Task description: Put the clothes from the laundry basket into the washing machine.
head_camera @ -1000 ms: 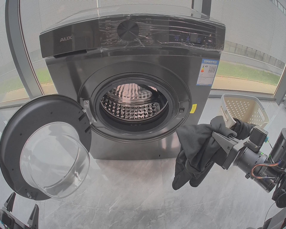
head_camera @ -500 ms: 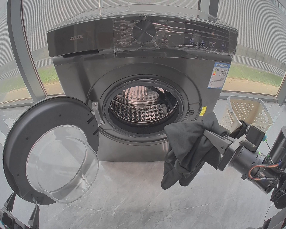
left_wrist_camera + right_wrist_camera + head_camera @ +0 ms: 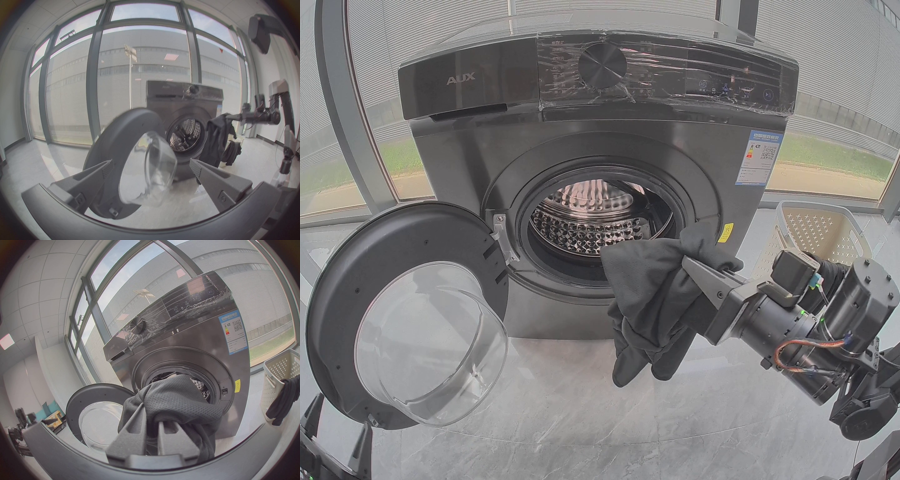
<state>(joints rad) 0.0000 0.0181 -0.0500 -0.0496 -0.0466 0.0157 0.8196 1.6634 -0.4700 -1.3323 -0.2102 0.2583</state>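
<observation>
Right gripper (image 3: 691,266) holds dark garment (image 3: 647,292) before washing machine drum (image 3: 581,215).

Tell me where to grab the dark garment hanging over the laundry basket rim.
Pinch the dark garment at its fold on the laundry basket rim, coming from above. It drapes over the edge and hangs outside, so that crest likely offers bunched cloth clear of the wall.

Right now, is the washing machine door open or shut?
Open. The door stands swung wide to the left of the washing machine, and the steel drum shows through the uncovered opening.
</observation>
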